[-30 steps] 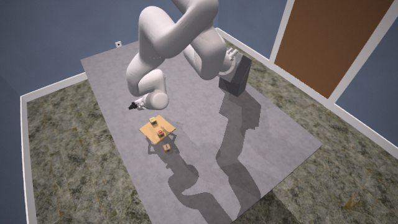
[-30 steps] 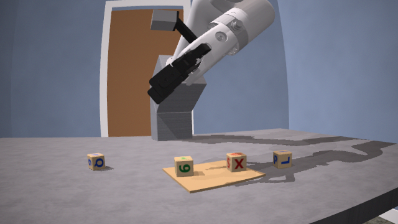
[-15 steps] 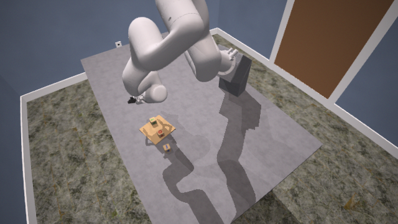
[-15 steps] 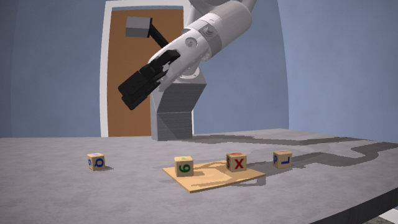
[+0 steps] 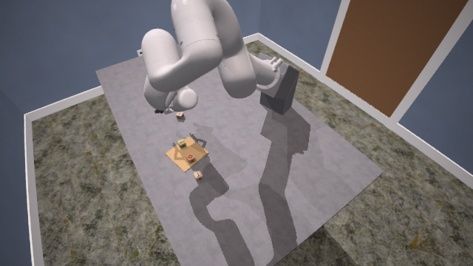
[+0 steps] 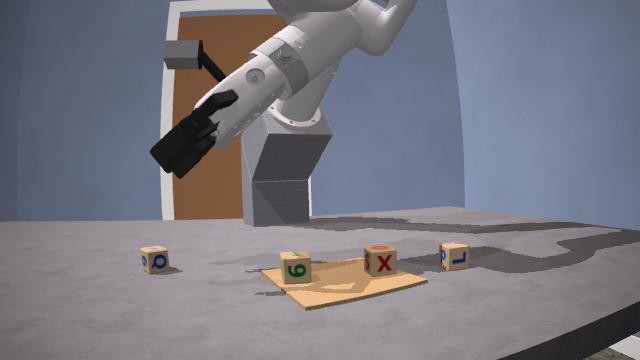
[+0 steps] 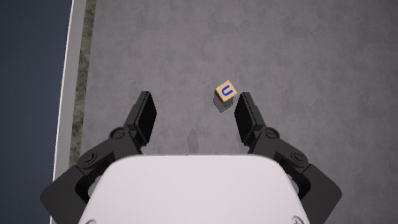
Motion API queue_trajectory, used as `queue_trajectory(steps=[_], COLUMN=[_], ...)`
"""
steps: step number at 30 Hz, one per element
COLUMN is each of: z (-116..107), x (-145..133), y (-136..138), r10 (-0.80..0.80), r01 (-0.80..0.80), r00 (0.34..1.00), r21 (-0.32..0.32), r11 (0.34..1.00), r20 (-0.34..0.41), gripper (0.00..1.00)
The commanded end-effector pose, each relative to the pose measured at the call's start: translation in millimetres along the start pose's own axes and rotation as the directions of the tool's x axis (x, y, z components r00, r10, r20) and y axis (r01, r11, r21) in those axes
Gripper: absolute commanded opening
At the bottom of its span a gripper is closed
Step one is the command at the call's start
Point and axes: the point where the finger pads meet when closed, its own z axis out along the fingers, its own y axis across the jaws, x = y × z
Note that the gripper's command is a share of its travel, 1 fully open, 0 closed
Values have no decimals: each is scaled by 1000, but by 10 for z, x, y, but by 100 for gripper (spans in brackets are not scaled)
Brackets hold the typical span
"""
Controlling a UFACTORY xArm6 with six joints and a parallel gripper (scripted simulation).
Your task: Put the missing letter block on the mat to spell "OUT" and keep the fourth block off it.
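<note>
A tan mat (image 5: 186, 153) lies on the grey table and also shows in the exterior view (image 6: 345, 282). Two blocks stand on it with a gap between them: one with a green T on top (image 5: 181, 143) (image 6: 295, 267) and one with a red O on top (image 5: 190, 157) (image 6: 380, 260). A block with a blue U on top (image 7: 226, 92) (image 5: 179, 115) (image 6: 154, 259) lies off the mat on the table. My gripper (image 7: 195, 102) (image 6: 170, 160) is open and empty. It hangs high above the table, and the U block shows just inside its right finger, far below.
A fourth block with blue letters (image 5: 198, 174) (image 6: 454, 256) lies off the mat, beyond the O block. The grey robot base (image 6: 282, 170) stands at the back. The table's edge and the stone floor (image 7: 80, 100) run along the left of the wrist view.
</note>
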Motion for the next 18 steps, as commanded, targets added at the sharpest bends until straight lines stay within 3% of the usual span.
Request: queue_trajectory(steps=[1,11,18], z=[83,208,218], x=[86,312,335], y=[110,446,481], r10=[1,4,5], r01=[-1,-1,-1], r00=[1000,999,999], r21=[-8,-80,-87], r11=[1000,997,996], r20=[21,41,43], gripper=[100,100,100])
